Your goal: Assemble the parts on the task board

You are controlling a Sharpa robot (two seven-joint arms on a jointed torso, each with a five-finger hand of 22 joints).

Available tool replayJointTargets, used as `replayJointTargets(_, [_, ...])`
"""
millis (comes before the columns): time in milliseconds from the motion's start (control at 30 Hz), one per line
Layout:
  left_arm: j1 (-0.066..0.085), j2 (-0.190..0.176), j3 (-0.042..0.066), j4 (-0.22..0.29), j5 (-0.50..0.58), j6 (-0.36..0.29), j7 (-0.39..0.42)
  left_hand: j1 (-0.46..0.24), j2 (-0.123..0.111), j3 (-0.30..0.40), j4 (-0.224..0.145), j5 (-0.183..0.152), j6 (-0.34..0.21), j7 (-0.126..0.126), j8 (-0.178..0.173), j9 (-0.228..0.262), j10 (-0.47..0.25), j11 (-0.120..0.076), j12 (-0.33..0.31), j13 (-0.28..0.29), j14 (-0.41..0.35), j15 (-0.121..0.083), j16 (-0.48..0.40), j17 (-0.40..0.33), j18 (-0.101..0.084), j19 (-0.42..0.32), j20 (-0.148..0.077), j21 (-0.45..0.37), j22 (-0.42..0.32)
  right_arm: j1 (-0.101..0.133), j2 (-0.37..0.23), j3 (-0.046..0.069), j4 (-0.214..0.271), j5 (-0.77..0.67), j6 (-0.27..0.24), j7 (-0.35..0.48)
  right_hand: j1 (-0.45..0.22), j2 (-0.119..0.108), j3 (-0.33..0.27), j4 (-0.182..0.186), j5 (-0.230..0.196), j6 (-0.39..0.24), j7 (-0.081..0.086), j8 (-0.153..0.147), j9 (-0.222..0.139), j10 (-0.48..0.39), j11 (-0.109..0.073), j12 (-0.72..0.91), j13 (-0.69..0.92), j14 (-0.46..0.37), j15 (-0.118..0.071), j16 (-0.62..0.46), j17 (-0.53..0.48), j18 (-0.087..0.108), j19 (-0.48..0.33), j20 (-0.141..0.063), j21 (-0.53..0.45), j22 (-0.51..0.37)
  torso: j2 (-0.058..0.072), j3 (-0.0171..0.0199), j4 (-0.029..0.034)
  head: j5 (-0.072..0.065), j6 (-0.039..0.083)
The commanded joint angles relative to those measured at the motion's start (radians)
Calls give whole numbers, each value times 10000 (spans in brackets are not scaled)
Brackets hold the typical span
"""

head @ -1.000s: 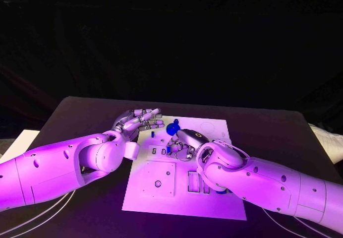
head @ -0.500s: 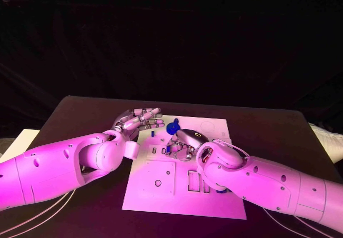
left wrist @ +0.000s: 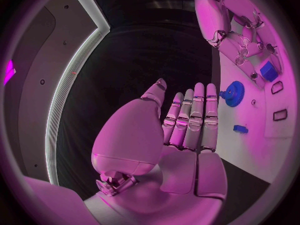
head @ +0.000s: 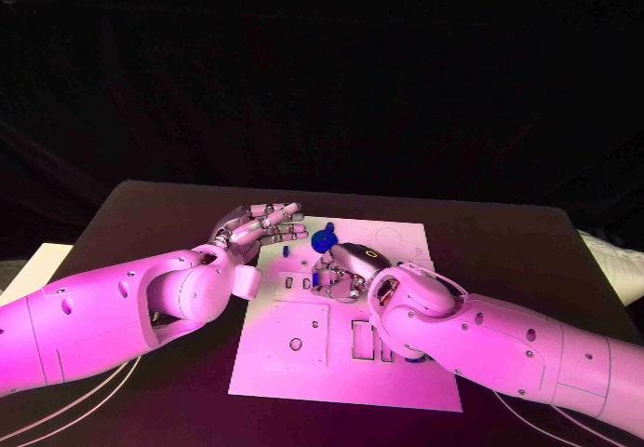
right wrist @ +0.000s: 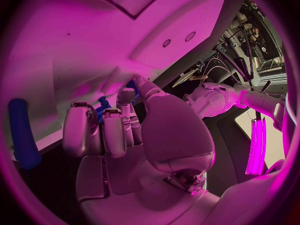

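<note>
Hardly anything has moved in the last second: both hands sit where they were over the upper half of the board [head: 342,363], so the job looks paused mid-placement. The left hand [head: 258,225] hovers above the board's upper-left edge, fingers straight, holding nothing. The right hand [head: 342,270], centre frame, is curled over a small blue part [right wrist: 103,105]; the gear [head: 322,240] stands just above it.
</note>
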Motion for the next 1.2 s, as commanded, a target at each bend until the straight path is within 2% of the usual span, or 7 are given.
replayJointTargets(33, [4,16,6,21,29,150,104,38,45,14,-49,-30,-81,253,38,6,-55,12,65,-16,67,15,-61,-15,118,5,38,-47,-12,-9,-7,-3,5,4,-165,73,-18,-153,-40,65,-72,-108,16,-24,19,-92,1,-57,-20,509,53,-64,447,31,-63,-6,-52,-11,5,3,8,-3,-6])
replayJointTargets(300, [4,16,6,16,29,160,104,38,45,14,-49,-30,-81,253,38,6,-55,12,65,-16,67,15,-61,-15,118,5,38,-47,-12,-10,-26,-4,62,15,-356,134,-86,-194,-109,121,-105,-112,12,11,38,-38,3,46,-1,526,58,-38,489,27,-46,6,-42,16,4,1,3,-5,-11])
replayJointTargets(533, [4,24,6,-3,29,199,100,36,51,21,-51,-29,-73,246,46,7,-48,8,74,-14,75,12,-62,-19,120,10,37,-48,-15,-128,-207,3,433,12,-1708,636,-80,-347,-333,212,-340,-620,107,-37,-6,-69,82,118,-57,510,115,-108,420,33,-52,48,-75,-28,10,14,7,-3,0])
replayJointTargets(667, [4,6,5,-50,-39,293,2,16,112,138,-69,-30,293,-22,238,37,357,-262,239,3,1186,-347,435,186,156,810,-273,405,154,-171,-547,91,866,875,-2139,1904,-337,-416,-719,548,-691,-704,147,9,29,-112,133,188,-88,492,166,-150,391,37,-59,95,-96,-52,-12,18,-2,34,13])
replayJointTargets(967, [17,-211,5,54,-1159,391,-856,-220,9,453,215,-32,948,-559,288,15,2436,-1035,621,238,4301,-1293,2804,1820,148,3078,-1233,2115,953,14,-1825,497,1973,3478,-1692,3951,-218,-287,-1235,767,-761,-904,235,8,44,-460,228,128,-230,399,257,-265,279,79,-205,189,-240,-265,-53,43,-102,139,70])
replayJointTargets(1100, [88,-318,7,128,-2216,171,-1954,-267,-232,592,286,-56,1429,-923,428,115,3687,-1452,1529,957,4998,-1695,10348,9040,27,4258,-1686,3972,2343,279,-2500,599,2188,4608,-1665,4248,-26,-103,-1311,760,-666,-767,199,76,89,-468,198,263,-212,420,240,-209,356,77,-187,189,-219,-228,-133,78,-154,219,49])
replayJointTargets(1200, [239,-385,9,128,-3202,320,-3215,-381,-223,690,327,-35,2245,-1336,1108,543,3730,-1903,3283,2438,5052,-1909,13181,11977,-422,5109,-2035,7420,6285,541,-3085,638,2302,5790,-1585,4380,187,117,-1293,708,-587,-556,126,172,140,-321,124,501,-129,449,176,-208,357,76,-151,143,-198,-201,-198,111,-179,246,33])
